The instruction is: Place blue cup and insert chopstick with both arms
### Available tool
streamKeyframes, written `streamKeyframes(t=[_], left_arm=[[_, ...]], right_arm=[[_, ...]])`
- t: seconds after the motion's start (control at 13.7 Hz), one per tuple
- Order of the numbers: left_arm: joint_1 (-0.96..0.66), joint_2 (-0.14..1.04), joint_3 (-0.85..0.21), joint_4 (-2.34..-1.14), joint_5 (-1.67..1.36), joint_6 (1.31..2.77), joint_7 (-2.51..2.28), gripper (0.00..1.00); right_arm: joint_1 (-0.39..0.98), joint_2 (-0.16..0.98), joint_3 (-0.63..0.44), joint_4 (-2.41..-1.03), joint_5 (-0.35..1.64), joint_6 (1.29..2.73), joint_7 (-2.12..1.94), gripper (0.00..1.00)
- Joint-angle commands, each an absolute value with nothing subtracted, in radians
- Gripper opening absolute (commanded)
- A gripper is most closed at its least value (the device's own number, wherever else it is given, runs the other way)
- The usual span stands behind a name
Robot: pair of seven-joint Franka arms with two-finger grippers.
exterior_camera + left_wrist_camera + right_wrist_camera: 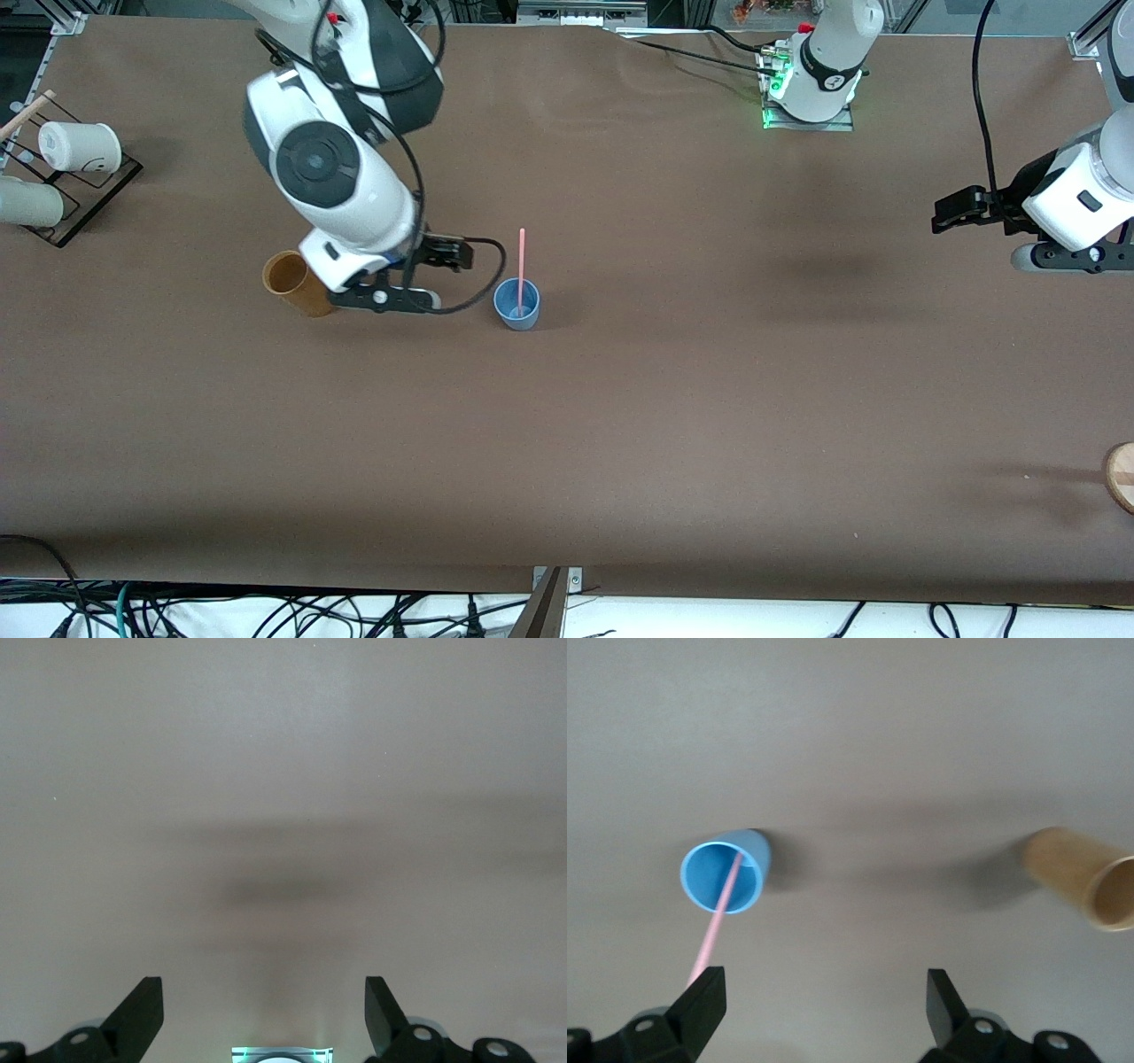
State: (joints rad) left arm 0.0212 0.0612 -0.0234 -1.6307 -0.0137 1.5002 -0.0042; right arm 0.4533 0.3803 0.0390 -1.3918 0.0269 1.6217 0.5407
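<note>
tan cup (297,283): upright on the surface (620,425), toward the right arm's end
right gripper (443,257): over the surface between tan cup and blue cup, fingers spread wide, holding nothing
blue cup (516,304): upright near the middle of the surface
chopstick (522,266): standing in the blue cup, leaning on its rim
left gripper (952,213): waits over the left arm's end, fingers wide apart, empty

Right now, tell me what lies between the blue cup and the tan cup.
Only bare table between blue cup and tan cup, per the right wrist view.
</note>
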Motion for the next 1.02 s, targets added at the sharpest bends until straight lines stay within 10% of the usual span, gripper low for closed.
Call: streamKeyframes(t=[0.0, 0.51, 0.95], left_arm=[[0.020, 0.077, -0.023, -1.601, -0.008, 1.494, 0.017, 1.00], [0.018, 0.077, -0.023, -1.600, -0.008, 1.494, 0.017, 1.00], [0.020, 0.077, -0.023, -1.601, -0.006, 1.494, 0.017, 1.00]], right_arm=[[0.449, 0.316, -0.056, -1.404, 0.017, 1.551, 0.369, 1.00], [0.424, 0.198, -0.222, -1.453, 0.035, 1.445, 0.106, 1.00], [0.106, 0.003, 0.035, -1.758, 0.028, 1.704, 0.077, 1.00]])
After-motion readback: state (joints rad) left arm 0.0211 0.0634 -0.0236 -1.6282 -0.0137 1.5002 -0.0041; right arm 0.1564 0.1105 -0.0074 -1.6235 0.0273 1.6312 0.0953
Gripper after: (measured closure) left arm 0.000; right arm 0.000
